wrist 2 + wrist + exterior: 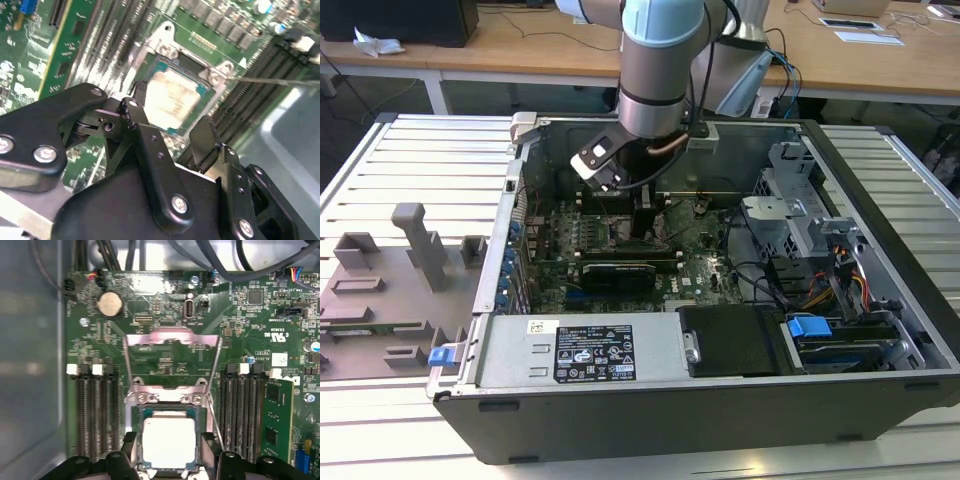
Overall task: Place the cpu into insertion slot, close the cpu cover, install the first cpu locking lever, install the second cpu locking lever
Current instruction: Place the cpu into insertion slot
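The cpu [168, 445], a square chip with a dull silver top, lies within the silvery rim of the insertion slot [167, 390] on the green motherboard. My gripper [169, 436] reaches down into the computer case [720, 420]. Its black fingers [129, 450] stand apart on two opposite sides of the chip, so it is open around it. In the second wrist view the cpu [172, 97] sits between the tips of the gripper [170, 115]. The cpu cover [172, 336], a silvery frame with a window, stands flipped back from the slot. A thin lever rod [270, 80] sticks out beside the slot.
Long black memory slots [95, 415] flank the slot on both sides, and a green memory card [277, 420] stands in one. The case holds a power supply [590, 350], a drive cage [800, 220] and cables. A grey fixture [410, 260] stands at the exterior view's left.
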